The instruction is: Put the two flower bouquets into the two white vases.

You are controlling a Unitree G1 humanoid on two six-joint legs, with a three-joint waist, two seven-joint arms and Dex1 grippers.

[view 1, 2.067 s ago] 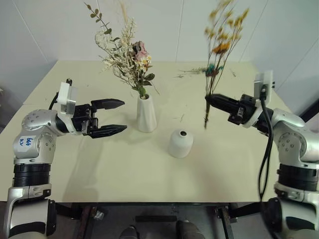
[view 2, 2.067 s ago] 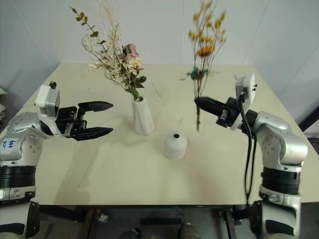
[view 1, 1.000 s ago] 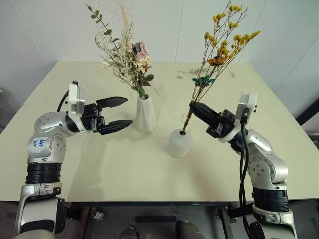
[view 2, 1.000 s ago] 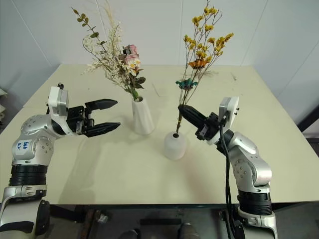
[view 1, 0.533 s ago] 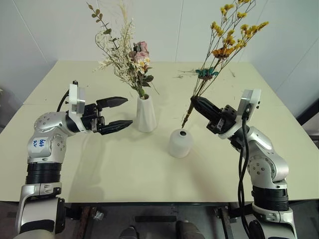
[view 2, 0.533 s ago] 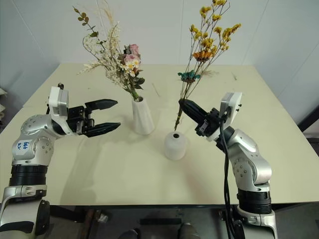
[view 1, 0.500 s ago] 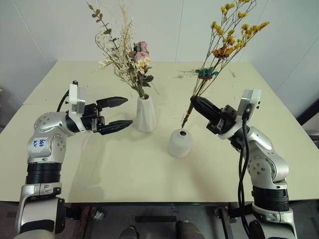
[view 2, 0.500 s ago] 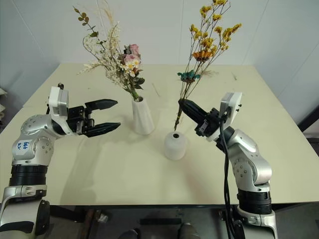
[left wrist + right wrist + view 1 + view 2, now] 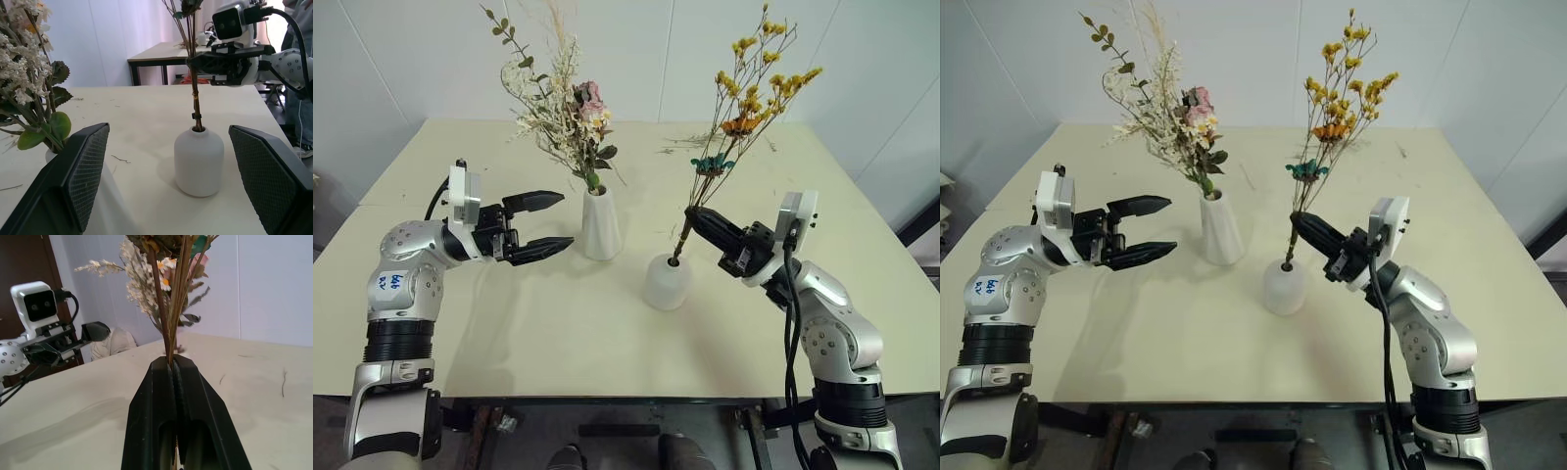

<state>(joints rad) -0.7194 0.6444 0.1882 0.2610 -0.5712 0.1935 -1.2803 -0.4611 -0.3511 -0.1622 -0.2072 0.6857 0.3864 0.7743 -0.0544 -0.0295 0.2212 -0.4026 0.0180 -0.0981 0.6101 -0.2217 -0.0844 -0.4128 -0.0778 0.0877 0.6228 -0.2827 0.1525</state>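
From the head, the right gripper [image 9: 692,217] pinches the yellow bunch [image 9: 744,103], stem tips in the round vase [image 9: 666,282]; roses [image 9: 570,117] stand in the tall vase [image 9: 600,224] just beside. Left wrist: left gripper [image 9: 166,176], wide open and empty, faces the round vase

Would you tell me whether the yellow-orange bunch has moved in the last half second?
Yes. The yellow-orange bunch has dropped, its stem end now in the short vase's top hole.
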